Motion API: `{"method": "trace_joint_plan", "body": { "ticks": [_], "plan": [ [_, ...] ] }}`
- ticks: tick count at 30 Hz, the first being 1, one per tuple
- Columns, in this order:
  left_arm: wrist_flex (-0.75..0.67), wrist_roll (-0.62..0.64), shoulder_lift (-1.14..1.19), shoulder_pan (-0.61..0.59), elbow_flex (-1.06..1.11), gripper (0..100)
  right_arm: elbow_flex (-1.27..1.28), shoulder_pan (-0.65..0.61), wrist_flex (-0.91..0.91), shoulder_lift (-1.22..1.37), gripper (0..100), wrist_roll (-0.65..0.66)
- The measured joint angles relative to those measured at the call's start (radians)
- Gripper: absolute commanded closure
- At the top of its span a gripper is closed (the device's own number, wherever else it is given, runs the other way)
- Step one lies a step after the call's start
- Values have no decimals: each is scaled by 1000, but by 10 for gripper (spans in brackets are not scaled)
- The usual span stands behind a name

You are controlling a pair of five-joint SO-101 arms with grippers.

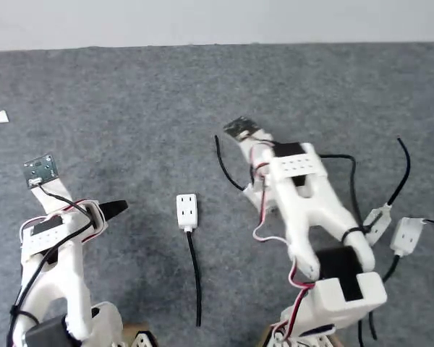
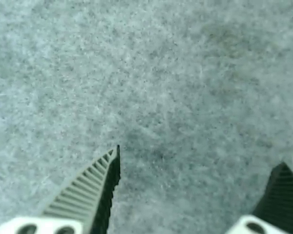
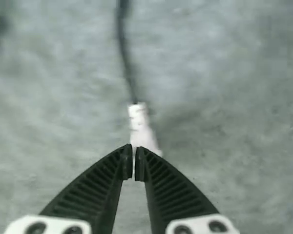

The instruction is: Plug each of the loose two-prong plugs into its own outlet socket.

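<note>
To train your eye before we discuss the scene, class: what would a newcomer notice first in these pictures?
The right gripper, its fingers closed, sits with its tips at a white plug on a black cord on the grey carpet. In the high view a white outlet block lies mid-carpet, and the left gripper hangs open over bare carpet.
</note>
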Motion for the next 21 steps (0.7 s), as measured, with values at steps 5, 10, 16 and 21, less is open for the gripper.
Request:
{"method": "trace_joint_plan", "body": {
  "ticks": [5,10,16,21],
  "plan": [
    [0,0,0,0,0,562,-49,68,-41,75,990,26],
    [0,0,0,0,0,562,-112,103,-40,153,990,31],
    [0,0,0,0,0,562,-118,101,-37,158,990,32],
    [0,0,0,0,0,562,-126,104,-37,144,986,32]
  ]
}}
